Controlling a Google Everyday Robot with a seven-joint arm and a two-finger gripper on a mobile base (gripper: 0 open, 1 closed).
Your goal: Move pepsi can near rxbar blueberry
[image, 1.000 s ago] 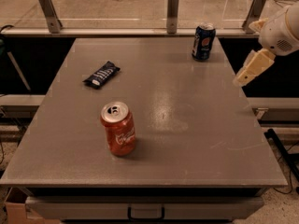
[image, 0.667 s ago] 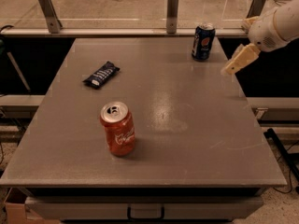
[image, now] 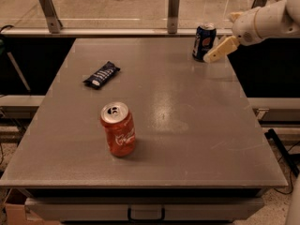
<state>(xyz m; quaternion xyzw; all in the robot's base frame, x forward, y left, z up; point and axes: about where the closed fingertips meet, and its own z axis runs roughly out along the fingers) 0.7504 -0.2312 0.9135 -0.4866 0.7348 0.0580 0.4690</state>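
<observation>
**Now at the far right corner: gripper beside the pepsi can**

The pepsi can (image: 205,41) is seen standing upright near the far right corner of the grey worktop (image: 197,139), close to the far edge. The gripper (image: 216,52) is held just to the can's right, brought in from beyond the right edge on a white arm (image: 267,20). Its pale tip is pointed down and leftward toward the can's lower side. Contact between the two cannot be confirmed, and whether the gripper is spread or closed cannot be told from this view.

The rxbar blueberry (image: 101,74) is laid flat toward the far left part of the worktop, set at a slant. It is well apart from the pepsi can, with much of the worktop's width between them. An orange-red can (image: 118,129) is stood upright nearer the front edge, left of centre, with its silver top showing. A metal post (image: 174,11) is seen beyond the far edge, a little left of the pepsi can.
</observation>
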